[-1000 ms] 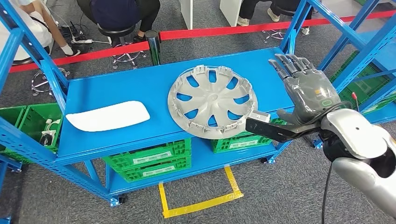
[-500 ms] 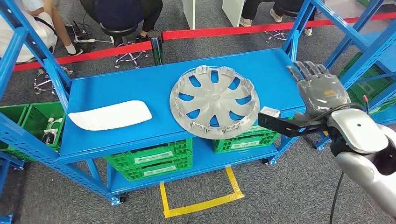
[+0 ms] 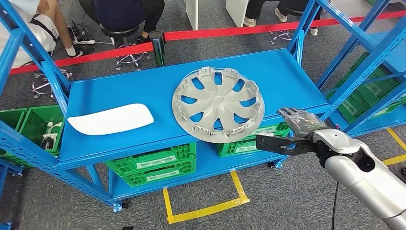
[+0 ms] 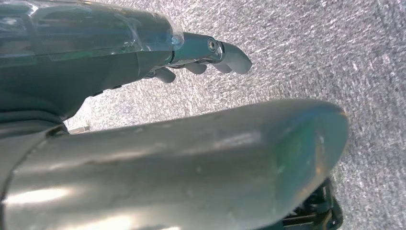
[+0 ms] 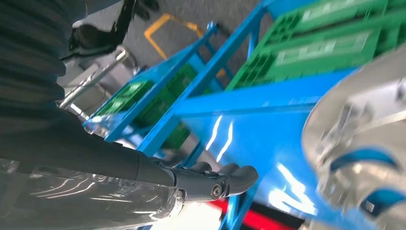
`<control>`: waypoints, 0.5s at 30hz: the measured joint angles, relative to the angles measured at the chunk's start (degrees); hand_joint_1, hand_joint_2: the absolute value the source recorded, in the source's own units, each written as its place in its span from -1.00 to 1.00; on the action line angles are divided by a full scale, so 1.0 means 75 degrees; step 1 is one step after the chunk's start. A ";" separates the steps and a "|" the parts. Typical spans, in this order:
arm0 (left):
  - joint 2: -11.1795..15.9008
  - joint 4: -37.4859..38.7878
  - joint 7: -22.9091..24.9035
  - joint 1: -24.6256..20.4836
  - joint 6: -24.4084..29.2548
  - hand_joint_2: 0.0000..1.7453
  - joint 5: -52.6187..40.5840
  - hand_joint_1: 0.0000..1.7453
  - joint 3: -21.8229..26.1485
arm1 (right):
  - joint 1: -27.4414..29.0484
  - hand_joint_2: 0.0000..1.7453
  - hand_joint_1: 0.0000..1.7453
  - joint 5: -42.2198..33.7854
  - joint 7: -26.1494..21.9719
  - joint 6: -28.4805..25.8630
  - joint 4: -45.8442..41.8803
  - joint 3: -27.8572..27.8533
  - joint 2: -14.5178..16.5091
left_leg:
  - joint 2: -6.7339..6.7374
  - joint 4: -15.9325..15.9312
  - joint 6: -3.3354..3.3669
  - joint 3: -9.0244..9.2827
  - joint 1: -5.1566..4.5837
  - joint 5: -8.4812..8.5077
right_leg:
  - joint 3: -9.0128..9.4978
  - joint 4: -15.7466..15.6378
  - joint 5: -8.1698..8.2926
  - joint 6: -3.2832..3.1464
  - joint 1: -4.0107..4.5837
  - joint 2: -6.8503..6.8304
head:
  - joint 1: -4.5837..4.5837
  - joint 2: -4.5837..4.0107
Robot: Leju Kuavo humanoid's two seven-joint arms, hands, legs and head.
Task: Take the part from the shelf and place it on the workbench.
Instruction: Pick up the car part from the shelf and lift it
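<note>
Right hand (image 3: 300, 123) hangs empty, fingers spread, just off the shelf's (image 3: 119, 91) front edge beside the hubcap (image 3: 218, 104); left hand (image 4: 210, 52) grips nothing, fingers loosely curled.

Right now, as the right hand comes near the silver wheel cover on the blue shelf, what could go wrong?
1. The silver plastic wheel cover overhangs the blue metal shelf front edge; a push from the right hand may tip it off.
2. The hand is low beside the shelf edge and may hit it.
3. The wide, flat cover may slip from one hand.
</note>
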 joint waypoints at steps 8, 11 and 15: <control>-0.0065 0.0000 -0.0062 0.0050 0.0010 -1.00 0.0036 -1.00 0.0000 | -0.0849 1.00 -1.00 -0.0306 -0.0175 -0.0342 0.0836 0.1258 0.0599 | 0.0088 -0.0003 0.0003 0.0015 0.0001 -0.0004 | -0.0009 0.0004 0.0008 -0.0006 0.0002 0.0060 | -0.0008 0.0000; -0.0068 0.0000 -0.0060 0.0058 0.0012 -1.00 0.0039 -1.00 0.0000 | -0.1003 1.00 -1.00 -0.0320 -0.0176 -0.0370 0.1023 0.1536 0.0715 | 0.0087 -0.0003 0.0003 0.0014 0.0001 -0.0004 | -0.0010 0.0005 0.0008 -0.0006 0.0002 0.0063 | -0.0009 0.0000; -0.0069 0.0000 -0.0060 0.0061 0.0012 -1.00 0.0045 -1.00 0.0000 | -0.1134 1.00 -1.00 -0.0358 -0.0216 -0.0417 0.1214 0.1797 0.0822 | 0.0078 -0.0003 0.0004 0.0013 0.0000 -0.0005 | -0.0010 0.0005 0.0008 -0.0006 0.0002 0.0063 | -0.0006 0.0000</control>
